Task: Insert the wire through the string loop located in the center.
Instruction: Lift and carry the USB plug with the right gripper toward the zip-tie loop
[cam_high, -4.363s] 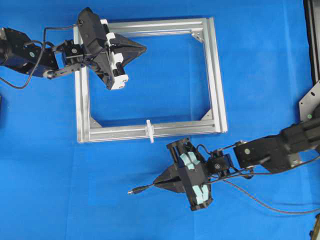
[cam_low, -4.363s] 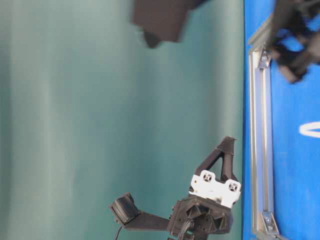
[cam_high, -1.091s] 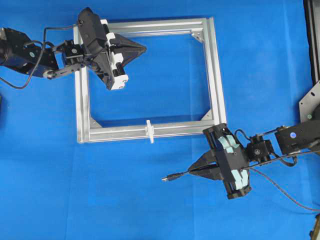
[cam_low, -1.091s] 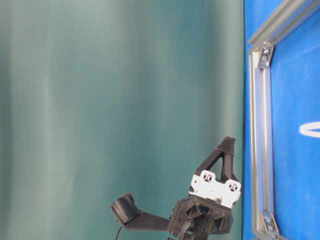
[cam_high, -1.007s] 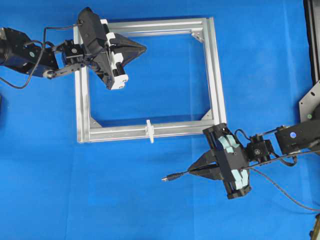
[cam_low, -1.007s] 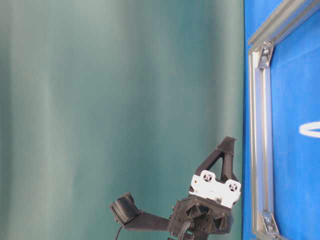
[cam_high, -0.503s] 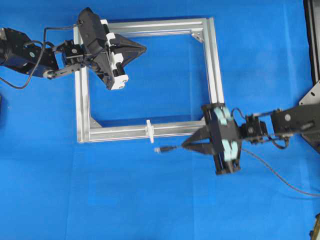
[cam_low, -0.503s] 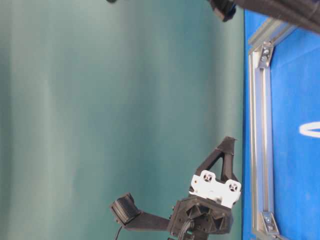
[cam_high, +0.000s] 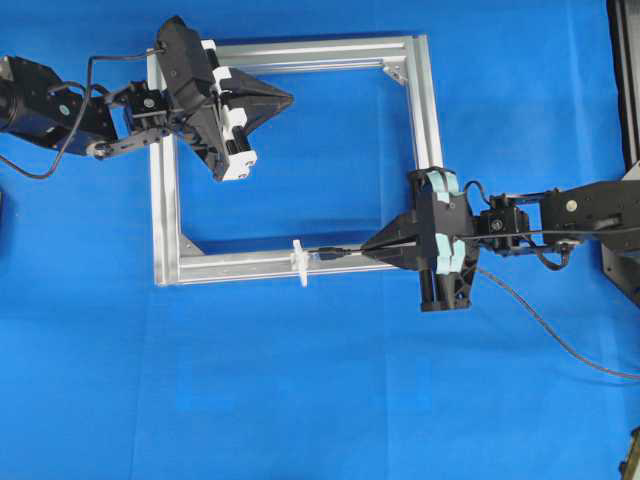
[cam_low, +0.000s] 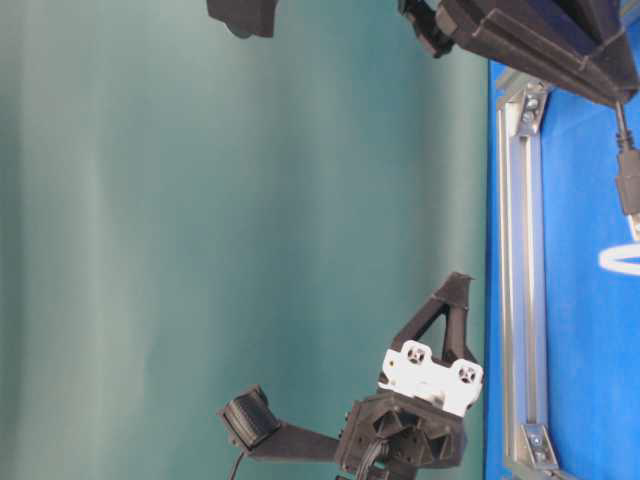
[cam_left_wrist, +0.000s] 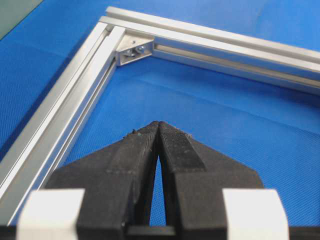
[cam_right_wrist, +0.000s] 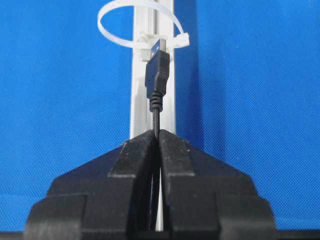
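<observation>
Your right pincer (cam_right_wrist: 159, 134) is clamped on the wire (cam_right_wrist: 157, 85), its plug lined up just short of the loop (cam_right_wrist: 140, 25) ahead for threading; left pincer (cam_left_wrist: 158, 125) idles together, empty.

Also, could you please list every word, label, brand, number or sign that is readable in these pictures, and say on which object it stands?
There is no readable text in any view.
The aluminium frame: no markings.
The wire: its plug has no legible print.
The string loop: plain white.
The left gripper and right gripper: no labels visible.
</observation>
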